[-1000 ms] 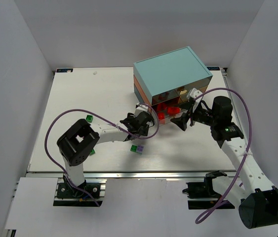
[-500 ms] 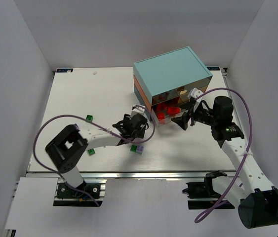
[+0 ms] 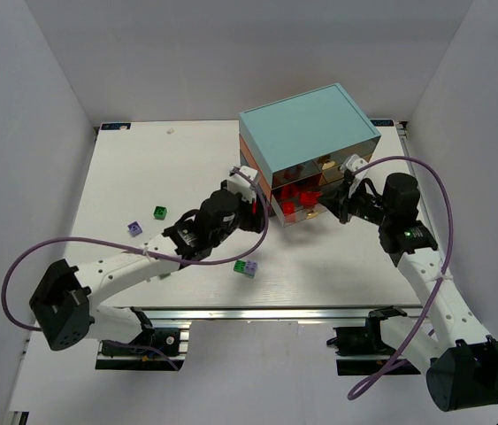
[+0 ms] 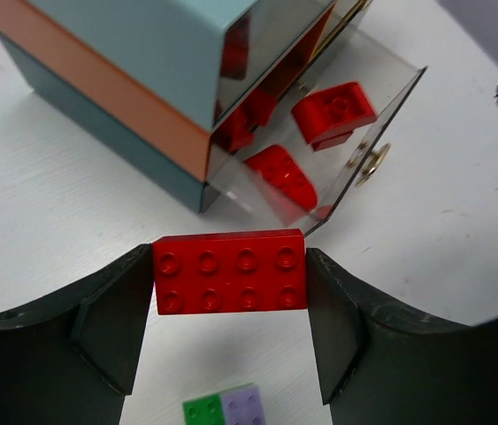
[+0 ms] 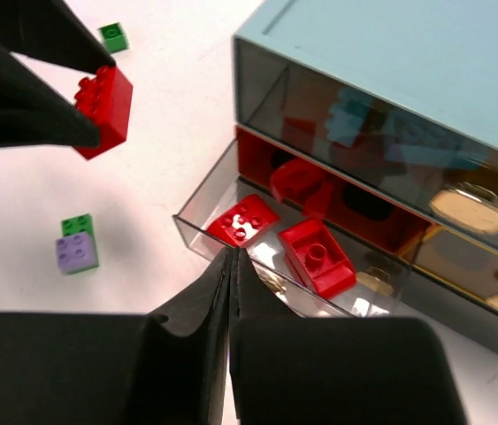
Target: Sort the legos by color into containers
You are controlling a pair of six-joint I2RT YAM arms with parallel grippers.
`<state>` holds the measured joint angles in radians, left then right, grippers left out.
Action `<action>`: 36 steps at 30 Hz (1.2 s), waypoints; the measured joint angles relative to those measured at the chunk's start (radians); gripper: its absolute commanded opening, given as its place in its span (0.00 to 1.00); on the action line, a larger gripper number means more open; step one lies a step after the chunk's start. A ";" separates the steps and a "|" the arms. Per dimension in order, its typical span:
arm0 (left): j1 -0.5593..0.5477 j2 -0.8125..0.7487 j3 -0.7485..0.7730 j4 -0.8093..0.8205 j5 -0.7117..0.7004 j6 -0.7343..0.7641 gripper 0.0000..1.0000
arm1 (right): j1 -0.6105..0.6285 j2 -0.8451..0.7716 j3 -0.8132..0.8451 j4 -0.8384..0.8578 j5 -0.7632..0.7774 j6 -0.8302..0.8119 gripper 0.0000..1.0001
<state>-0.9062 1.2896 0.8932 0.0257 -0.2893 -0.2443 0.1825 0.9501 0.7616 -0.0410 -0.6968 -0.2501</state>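
Note:
My left gripper is shut on a red lego brick with eight studs, held above the table just in front of the containers, a small chest with a pale teal top. Its clear middle drawer stands pulled out with several red legos inside. The same red brick shows at the upper left of the right wrist view. My right gripper is shut with nothing between its fingers, its tips at the drawer's front wall. In the top view it sits right of the drawer.
A joined green and lilac lego pair lies on the table below the left gripper. Further left lie a green lego and a lilac one. The chest's upper drawer is closed.
The left arm has swung and reached up toward the open drawer with the red brick. My right gripper has gone from open to shut by the drawer front.

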 measured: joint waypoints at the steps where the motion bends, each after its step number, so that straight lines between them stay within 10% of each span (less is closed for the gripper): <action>1: -0.002 0.019 0.022 0.000 0.009 -0.005 0.00 | -0.002 -0.007 -0.005 0.010 0.018 0.012 0.00; 17: -0.082 0.319 0.311 0.020 -0.085 -0.190 0.07 | -0.055 -0.067 -0.040 0.098 0.118 0.091 0.00; 20: -0.097 0.361 0.340 0.028 -0.138 -0.210 0.18 | -0.060 -0.068 -0.040 0.102 0.118 0.092 0.00; 24: -0.111 0.428 0.404 0.028 -0.206 -0.229 0.59 | -0.068 -0.068 -0.040 0.104 0.117 0.093 0.00; 36: -0.121 0.505 0.484 -0.005 -0.306 -0.240 0.74 | -0.092 -0.079 -0.054 0.104 0.097 0.103 0.05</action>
<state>-1.0267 1.7943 1.3777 0.0204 -0.5957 -0.4839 0.0906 0.8715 0.7074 0.0631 -0.5999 -0.1474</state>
